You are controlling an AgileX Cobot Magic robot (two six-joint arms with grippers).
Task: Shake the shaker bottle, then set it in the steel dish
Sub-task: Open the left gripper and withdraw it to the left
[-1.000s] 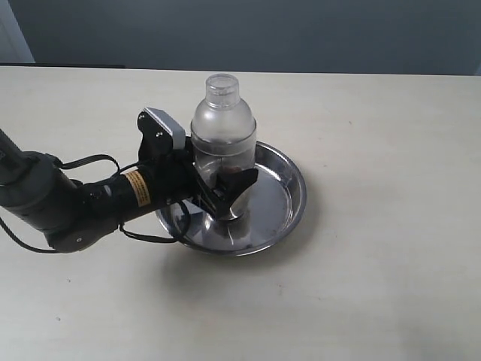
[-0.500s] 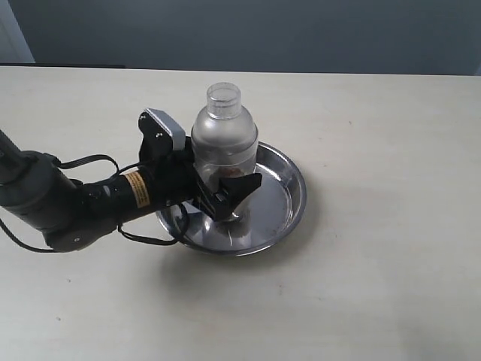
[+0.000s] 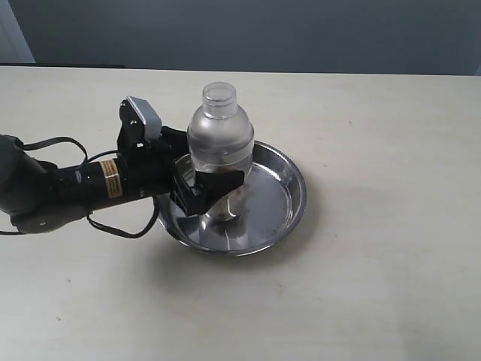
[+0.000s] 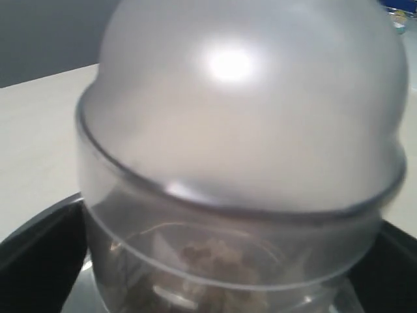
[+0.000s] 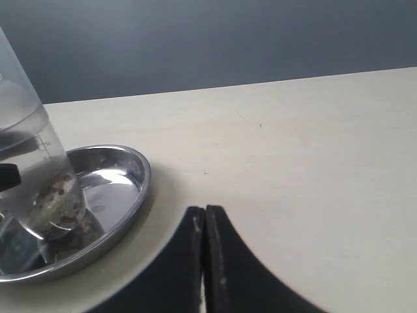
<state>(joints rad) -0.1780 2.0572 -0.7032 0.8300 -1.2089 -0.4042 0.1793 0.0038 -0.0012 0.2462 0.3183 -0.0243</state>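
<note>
Left claw: its jaws stand on either side of the bottle's lower body and look close against it. They are already slack.
Right claw: clenched on nothing, its fingers pressed together, well above bare table beside the dish and well apart from the bottle.
Bottle: inside the dish, on the side nearer the left arm. In the right wrist view its base appears to rest on the dish floor.
Dish: flat on the table, well in from the far edge, the only table edge in view.
Bottle's axis: long axis about vertical, cap up and base down. Any lean is too slight to call.
Granules: settled in a low brown heap at the bottom, none up the walls.
Done, as I judge it: the placing is all but complete, since the bottle stands in the dish. The shake presumably lies behind, though nothing visible proves it.
Left to do: draw the open left claw off sideways without tipping the bottle.
Risk: the bottle is tall with a narrow base, so a dragging jaw could topple it.
</note>
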